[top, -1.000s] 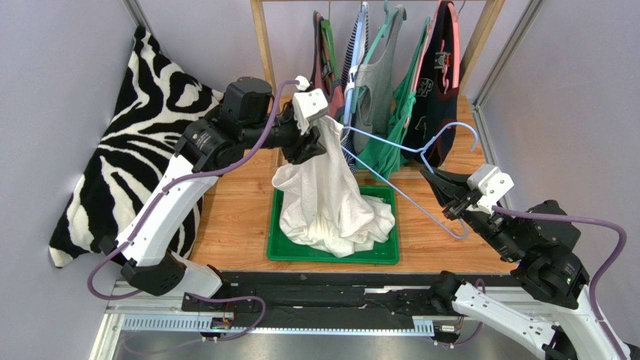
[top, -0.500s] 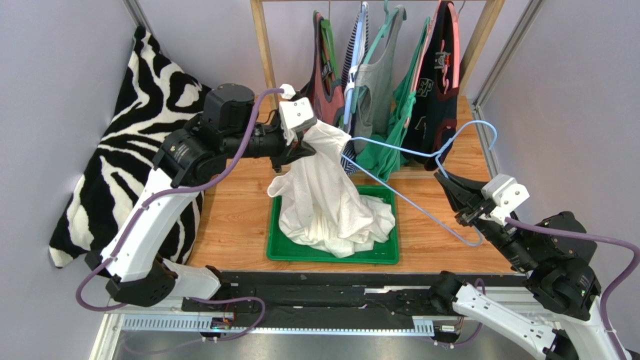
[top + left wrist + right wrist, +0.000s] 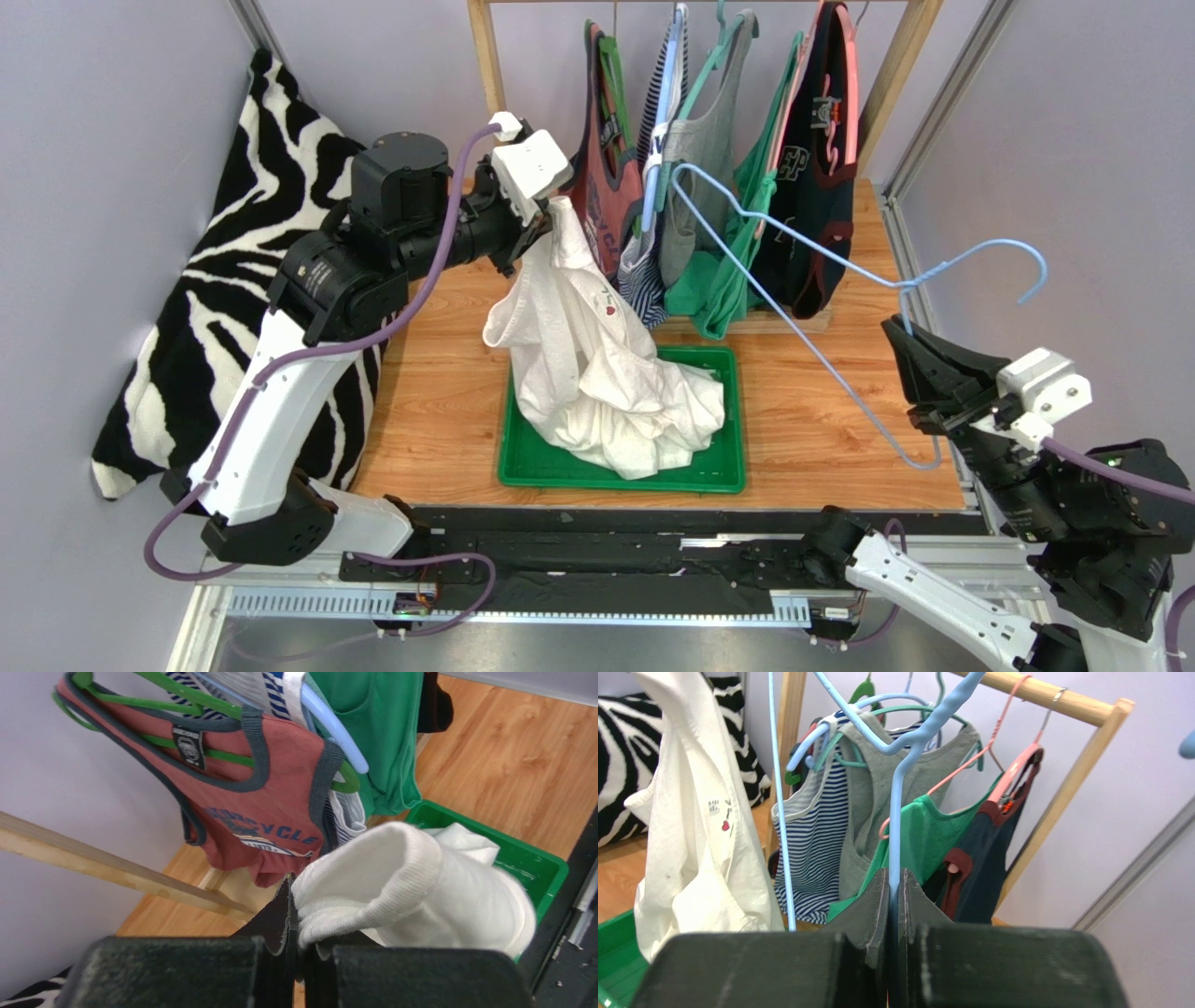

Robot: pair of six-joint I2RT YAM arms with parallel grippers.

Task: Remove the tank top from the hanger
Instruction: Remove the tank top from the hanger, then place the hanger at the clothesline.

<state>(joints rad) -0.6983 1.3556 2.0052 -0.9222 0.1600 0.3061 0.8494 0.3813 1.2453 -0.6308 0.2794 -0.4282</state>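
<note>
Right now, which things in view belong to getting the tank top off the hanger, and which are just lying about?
In the job: white tank top, pinched in the left gripper; light blue hanger, clamped in the right gripper.
Lying about: green tray under the top's lower end; other tops hanging on the wooden rack; zebra-print cloth.

hanger (image 3: 905,286) pulled clear, tank top (image 3: 596,371) lifted
</note>
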